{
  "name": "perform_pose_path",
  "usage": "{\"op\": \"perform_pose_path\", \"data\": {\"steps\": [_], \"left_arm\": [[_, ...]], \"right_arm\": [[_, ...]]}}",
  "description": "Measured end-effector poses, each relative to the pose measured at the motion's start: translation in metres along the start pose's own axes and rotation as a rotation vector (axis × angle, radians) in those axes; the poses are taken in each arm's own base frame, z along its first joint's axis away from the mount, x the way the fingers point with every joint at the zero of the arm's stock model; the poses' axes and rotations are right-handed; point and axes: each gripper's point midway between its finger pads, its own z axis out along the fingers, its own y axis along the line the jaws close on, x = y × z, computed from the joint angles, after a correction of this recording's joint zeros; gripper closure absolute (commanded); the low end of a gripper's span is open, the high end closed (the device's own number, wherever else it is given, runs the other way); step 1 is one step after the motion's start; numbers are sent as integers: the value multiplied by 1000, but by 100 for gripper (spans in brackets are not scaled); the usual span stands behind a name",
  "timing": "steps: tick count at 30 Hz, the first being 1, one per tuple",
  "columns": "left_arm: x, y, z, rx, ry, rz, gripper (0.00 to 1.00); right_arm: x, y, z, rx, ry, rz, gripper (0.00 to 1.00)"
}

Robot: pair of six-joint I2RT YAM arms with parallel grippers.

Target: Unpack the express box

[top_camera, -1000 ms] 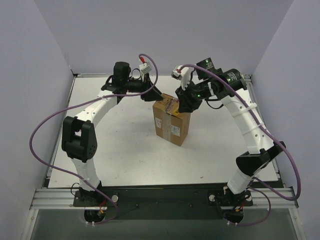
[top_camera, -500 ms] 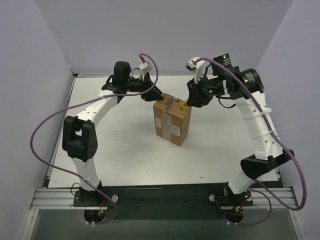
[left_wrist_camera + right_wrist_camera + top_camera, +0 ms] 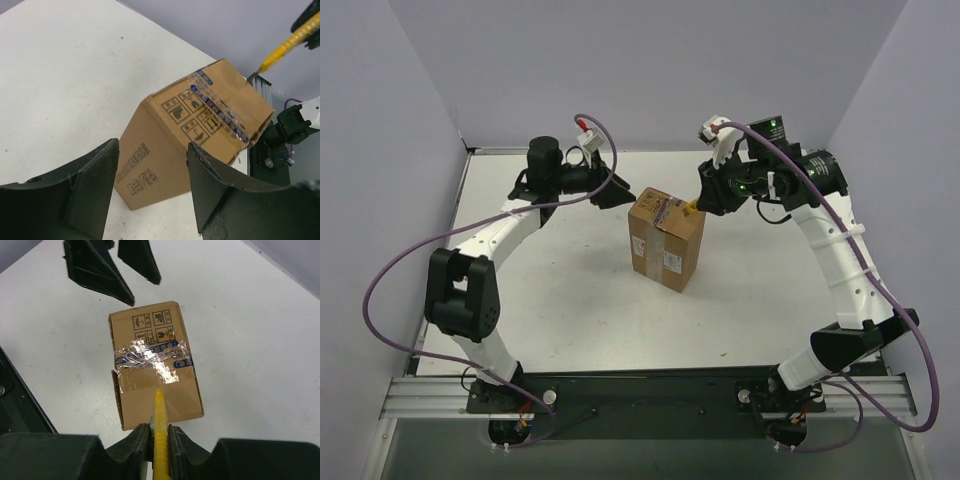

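Note:
The express box point(image 3: 665, 240) is a brown carton standing upright mid-table, with shiny tape and blue print across its top point(image 3: 152, 352). My left gripper point(image 3: 618, 190) hangs open just left of the box's top edge, touching nothing. In the left wrist view the box point(image 3: 200, 135) shows beyond the spread fingers point(image 3: 95, 175). My right gripper point(image 3: 708, 195) is at the box's upper right, shut on a yellow utility knife point(image 3: 159, 407). The knife's tip point(image 3: 691, 209) points at the top flap near the tape's end.
The white table point(image 3: 550, 290) runs to grey walls at the back and sides. A metal rail point(image 3: 640, 395) with both arm bases lines the near edge. Purple cables point(image 3: 390, 270) loop off each arm.
My left gripper has drawn back to the left, off the box, and its jaws have widened. The right gripper with the knife moved right, from over the box top to its right edge.

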Motion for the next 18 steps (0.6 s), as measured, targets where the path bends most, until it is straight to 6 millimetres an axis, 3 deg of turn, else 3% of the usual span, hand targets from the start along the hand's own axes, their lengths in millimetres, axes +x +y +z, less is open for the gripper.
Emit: {"op": "perform_pose_path", "data": {"steps": [4,9,13,18], "left_arm": [[0,-5,-21,-24,-13,45,45],[5,-27,-26,39,8,144,60],[18,-47,-20,116,58,217,69],[29,-72,-2,215,123,271,76]], "right_arm": [[0,-10,8,32,9,2,100],[-8,-23,2,74,-23,10,100],[-15,-42,-6,128,-57,25,100],[-7,-80,-3,199,-51,79,100]]}}
